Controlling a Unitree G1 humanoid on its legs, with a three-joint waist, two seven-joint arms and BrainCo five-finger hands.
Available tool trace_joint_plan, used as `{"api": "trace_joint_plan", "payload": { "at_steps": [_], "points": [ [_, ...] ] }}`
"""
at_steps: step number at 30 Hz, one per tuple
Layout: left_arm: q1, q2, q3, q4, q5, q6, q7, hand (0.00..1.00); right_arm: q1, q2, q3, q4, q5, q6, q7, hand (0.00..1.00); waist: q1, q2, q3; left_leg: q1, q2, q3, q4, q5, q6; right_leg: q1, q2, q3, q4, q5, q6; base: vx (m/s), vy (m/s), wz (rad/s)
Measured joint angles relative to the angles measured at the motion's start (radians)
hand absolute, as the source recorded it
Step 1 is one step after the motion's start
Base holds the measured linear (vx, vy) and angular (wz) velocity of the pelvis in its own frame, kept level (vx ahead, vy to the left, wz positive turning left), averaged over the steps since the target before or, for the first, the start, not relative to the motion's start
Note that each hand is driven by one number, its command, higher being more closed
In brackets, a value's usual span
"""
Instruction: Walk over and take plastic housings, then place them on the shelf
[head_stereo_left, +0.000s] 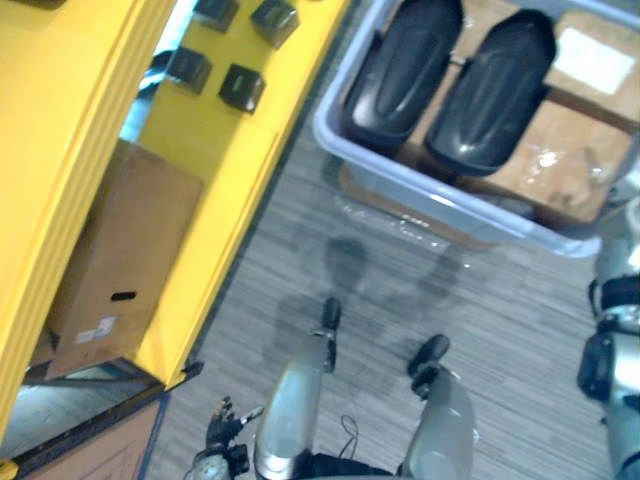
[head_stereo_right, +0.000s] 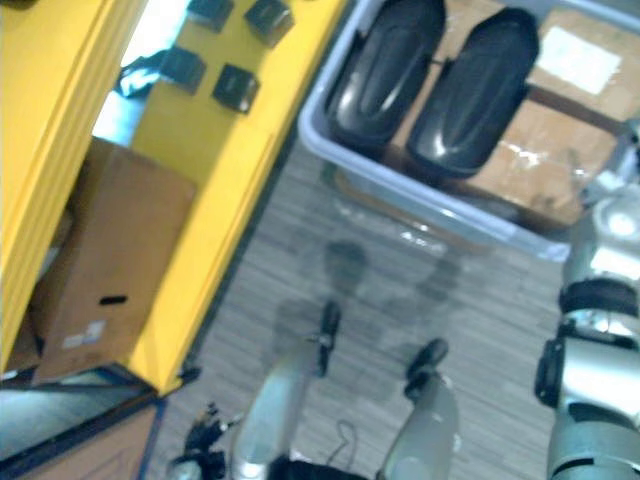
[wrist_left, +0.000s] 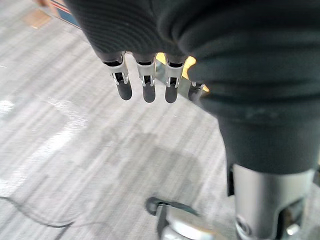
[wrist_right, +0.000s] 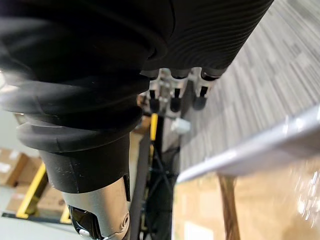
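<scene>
- The robot's left hand (wrist_left: 147, 82) hangs over the grey striped floor (wrist_left: 75, 150), fingers straight and loose with nothing in them.
- The right hand (wrist_right: 175, 100) hangs with its fingers relaxed and likewise empty. The pale rim of one lavender-grey bin (head_stereo_left: 450, 205) runs just beside it.
- Two black plastic housings (head_stereo_left: 405, 65) lie side by side in that bin, ahead of the right hand and well apart from both hands.
- The housings lie on brown cartons (head_stereo_left: 560, 160) packed into the bin. At least two cartons can be made out, one with a white label, but the full number cannot be told.
- One yellow shelf (head_stereo_left: 230, 190) stands ahead on the left hand's side, across a strip of floor from the bin.
- Four small black blocks (head_stereo_left: 241, 87) sit on the shelf's yellow surface in two loose pairs, none touching another.
- One cardboard box (head_stereo_left: 120, 260) sits on that same surface, the nearest shelf item to the left hand.
</scene>
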Motion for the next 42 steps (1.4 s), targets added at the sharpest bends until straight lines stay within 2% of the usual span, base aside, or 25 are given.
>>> {"api": "trace_joint_plan", "payload": {
  "at_steps": [3,8,12,16,19,27,34,39,40,42],
  "points": [
    [0.002,-0.013,-0.021,0.004,0.000,-0.028,-0.030,0.00,-0.018,-0.023,0.037,0.040,-0.003,0.030,0.009,0.00,0.008,0.008,-0.005,-0.019,-0.004,-0.018,0.012,0.000,0.000,-0.001,-0.008,-0.020,0.000,-0.001,-0.001,-0.02,0.037,0.13],
    [0.001,-0.009,-0.045,0.012,-0.034,-0.045,-0.037,0.00,-0.062,-0.043,0.098,0.069,-0.025,0.058,0.032,0.00,0.024,0.010,-0.007,-0.020,-0.005,-0.020,0.015,0.000,0.000,0.000,-0.010,-0.023,0.004,-0.004,-0.002,0.00,0.011,0.01],
    [-0.023,-0.014,-0.083,0.034,-0.040,-0.049,-0.047,0.00,-0.093,-0.068,0.137,0.073,-0.060,0.082,0.052,0.00,0.048,0.051,-0.033,-0.037,-0.006,-0.038,0.017,0.003,0.003,-0.004,-0.011,-0.044,0.007,-0.007,-0.001,0.01,0.010,0.12],
    [-0.028,-0.016,-0.101,0.033,-0.061,-0.050,-0.068,0.00,-0.119,-0.067,0.185,0.073,-0.092,0.115,0.074,0.00,0.070,0.067,-0.045,-0.036,-0.004,-0.039,0.016,0.003,0.002,-0.011,-0.012,-0.042,0.025,-0.018,0.000,0.03,-0.016,0.01],
    [-0.028,-0.016,-0.113,0.034,-0.073,-0.051,-0.076,0.00,-0.148,-0.067,0.209,0.073,-0.116,0.119,0.075,0.00,0.082,0.071,-0.047,-0.033,-0.001,-0.038,0.015,0.003,0.001,-0.015,-0.012,-0.039,0.036,-0.027,-0.005,0.02,-0.009,-0.02],
    [-0.028,-0.023,-0.157,0.039,-0.080,-0.051,-0.101,0.00,-0.174,-0.067,0.291,0.088,-0.141,0.221,0.101,0.00,0.116,0.107,-0.073,-0.028,0.004,-0.037,0.007,0.005,-0.004,-0.015,-0.009,-0.038,0.037,-0.030,-0.009,0.00,0.001,0.00],
    [-0.051,-0.025,-0.175,0.070,-0.106,-0.053,-0.105,0.00,-0.174,-0.065,0.290,0.162,-0.141,0.316,0.111,0.00,0.145,0.116,-0.079,-0.020,0.007,-0.043,-0.022,0.019,-0.009,-0.011,-0.004,-0.047,0.026,-0.032,-0.012,0.02,-0.001,0.01],
    [-0.063,-0.025,-0.176,0.076,-0.111,-0.056,-0.107,0.00,-0.174,-0.066,0.289,0.183,-0.144,0.342,0.092,0.00,0.160,0.117,-0.080,-0.018,0.010,-0.053,-0.023,0.019,-0.010,0.003,0.003,-0.059,0.014,-0.031,-0.011,0.02,0.014,0.04],
    [-0.065,-0.025,-0.177,0.077,-0.117,-0.057,-0.107,0.00,-0.174,-0.066,0.289,0.186,-0.163,0.348,0.090,1.00,0.163,0.117,-0.080,-0.018,0.010,-0.054,-0.025,0.019,-0.010,0.004,0.003,-0.062,0.013,-0.031,-0.011,0.00,0.000,0.00],
    [-0.066,-0.025,-0.179,0.078,-0.119,-0.057,-0.106,0.00,-0.174,-0.066,0.289,0.186,-0.182,0.363,0.091,1.00,0.166,0.117,-0.080,-0.018,0.010,-0.054,-0.027,0.019,-0.010,0.004,0.003,-0.063,0.012,-0.031,-0.011,0.00,0.000,0.00]
  ]
}}
